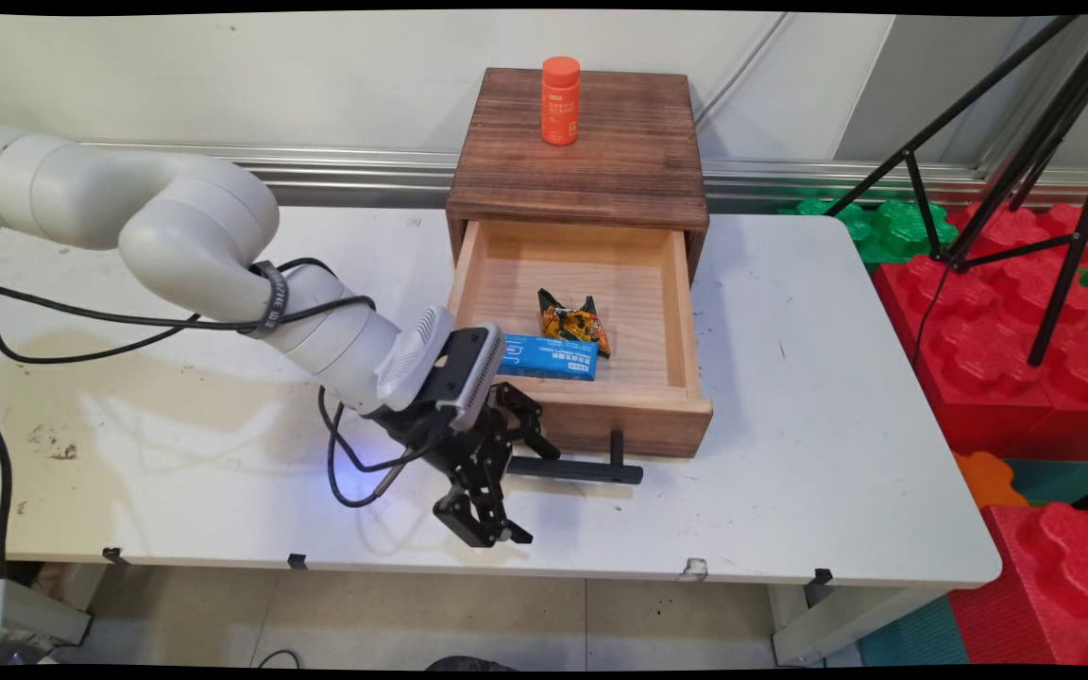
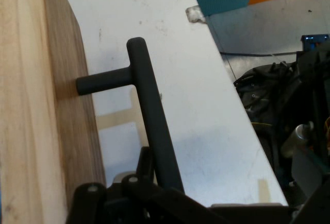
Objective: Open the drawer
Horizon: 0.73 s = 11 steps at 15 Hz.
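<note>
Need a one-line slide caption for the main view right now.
Pincer beside the open drawer's black handle; orange bottle on top.

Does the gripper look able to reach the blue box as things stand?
Probably yes: the drawer is pulled out and open on top, the blue box lies uncovered near its front, and the gripper is just outside by the handle.

Seen from above the near edge of the white table (image 1: 790, 397), the fixed camera looks down and across toward the wall. The hand camera sits close against the open wooden drawer's black bar handle (image 2: 154, 126) (also in the main view (image 1: 582, 469)), table beyond.
</note>
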{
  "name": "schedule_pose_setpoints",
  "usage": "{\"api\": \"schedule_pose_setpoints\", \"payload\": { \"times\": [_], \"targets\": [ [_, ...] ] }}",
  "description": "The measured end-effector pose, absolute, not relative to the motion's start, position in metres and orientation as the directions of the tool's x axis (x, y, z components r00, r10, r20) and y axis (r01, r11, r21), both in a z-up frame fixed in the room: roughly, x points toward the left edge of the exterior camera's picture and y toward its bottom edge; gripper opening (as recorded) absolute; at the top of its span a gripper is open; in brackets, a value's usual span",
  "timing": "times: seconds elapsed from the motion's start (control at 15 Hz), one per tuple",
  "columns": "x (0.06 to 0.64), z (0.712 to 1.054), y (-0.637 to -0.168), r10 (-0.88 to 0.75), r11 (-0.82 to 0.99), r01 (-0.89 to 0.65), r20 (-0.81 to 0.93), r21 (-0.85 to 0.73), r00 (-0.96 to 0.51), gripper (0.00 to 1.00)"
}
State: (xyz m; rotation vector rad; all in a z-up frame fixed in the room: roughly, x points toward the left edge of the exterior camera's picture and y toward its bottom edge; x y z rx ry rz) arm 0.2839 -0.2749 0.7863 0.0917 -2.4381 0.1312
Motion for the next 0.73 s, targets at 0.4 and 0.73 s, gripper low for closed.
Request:
{"api": "schedule_pose_setpoints", "payload": {
  "times": [0.4, 0.73],
  "targets": [
    [0.2836, 0.789, -0.2693, -0.036, 0.991, -0.113, 0.651, -0.076, -0.758, 1.0],
    [0.285, 0.7906, -0.269, -0.055, 0.988, -0.137, 0.658, -0.073, -0.751, 1.0]
  ]
}}
